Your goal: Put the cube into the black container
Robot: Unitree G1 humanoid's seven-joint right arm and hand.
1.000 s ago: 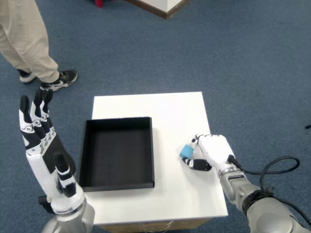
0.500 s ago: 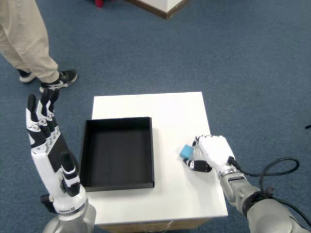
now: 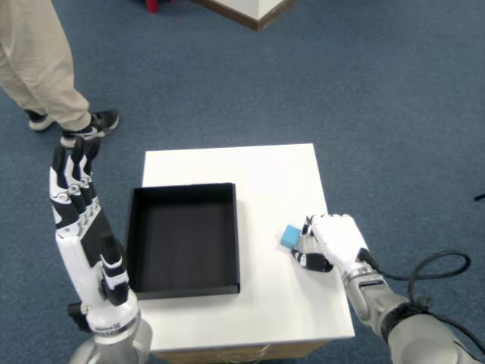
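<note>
The small blue cube point(image 3: 291, 236) rests on the white table point(image 3: 265, 171), right of the black container point(image 3: 183, 237). My right hand point(image 3: 331, 243) lies on the table just right of the cube, fingers curled. Its fingertips point(image 3: 308, 227) touch or nearly touch the cube's right side, and the thumb point(image 3: 310, 262) lies below the cube, its tip touching or nearly touching it. Nothing is gripped between them. The black container is an open, shallow, empty rectangular tray on the table's left half. The left hand point(image 3: 79, 227) is raised flat beside the table's left edge, fingers straight.
A person's legs and black shoe point(image 3: 91, 125) stand on the blue carpet at far left, beyond the table. A black cable point(image 3: 432, 273) runs along my right forearm. A piece of furniture point(image 3: 254, 9) sits at the top edge.
My right hand has slid slightly toward me and to the right, while the cube stayed where it was. The left hand drifted a little right.
</note>
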